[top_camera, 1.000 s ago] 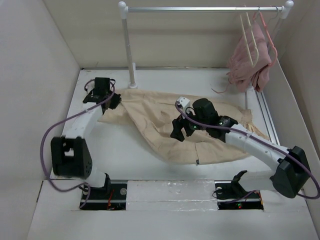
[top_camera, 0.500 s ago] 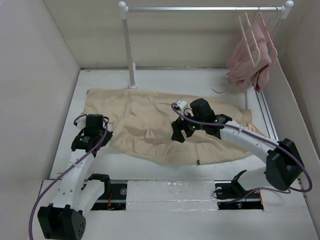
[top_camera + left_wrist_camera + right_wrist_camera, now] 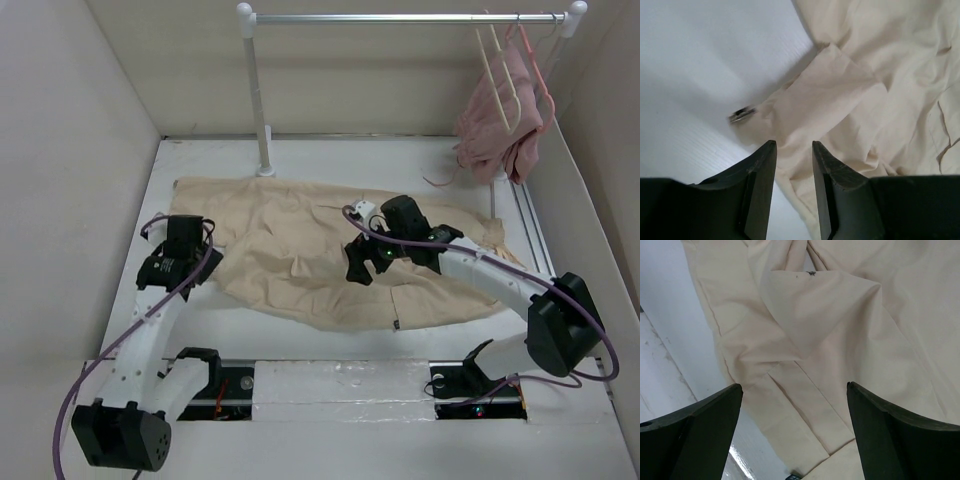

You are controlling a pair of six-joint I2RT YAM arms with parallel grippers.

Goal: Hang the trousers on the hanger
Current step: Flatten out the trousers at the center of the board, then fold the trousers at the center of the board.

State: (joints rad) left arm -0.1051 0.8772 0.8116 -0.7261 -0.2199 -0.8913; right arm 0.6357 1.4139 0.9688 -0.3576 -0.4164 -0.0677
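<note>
The white table (image 3: 330, 160) carries the trousers (image 3: 290, 235), spread flat and rumpled across its middle, from near the left wall to the right-hand track. They lie well apart from the hanger.

The left claw (image 3: 794, 145) hovers at the left edge of the trousers. Its fingers are released and only a little apart, with nothing pinched between them. A folded flap of cloth lies just beyond the tips, and bare table shows to the left.

The right claw (image 3: 794, 386) hangs over the middle of the trousers, spread wide and grasping nothing. Creased cloth and a seam fill the gap between its fingers. The right arm (image 3: 490, 275) crosses the right end of the trousers and hides part of it, so it is unclear which end is the waistband.

At the far edge stands a rail (image 3: 400, 18). A dusty-pink garment (image 3: 500, 125) hangs bunched at its right end. The hanger (image 3: 497, 70), pale cream, hangs there against the pink cloth. Its bars are thin, and its hook is hard to tell apart from the others.

In the left wrist view, a small dark metallic bit (image 3: 742, 115) sits at the corner of the flap, too blurred to name.
</note>
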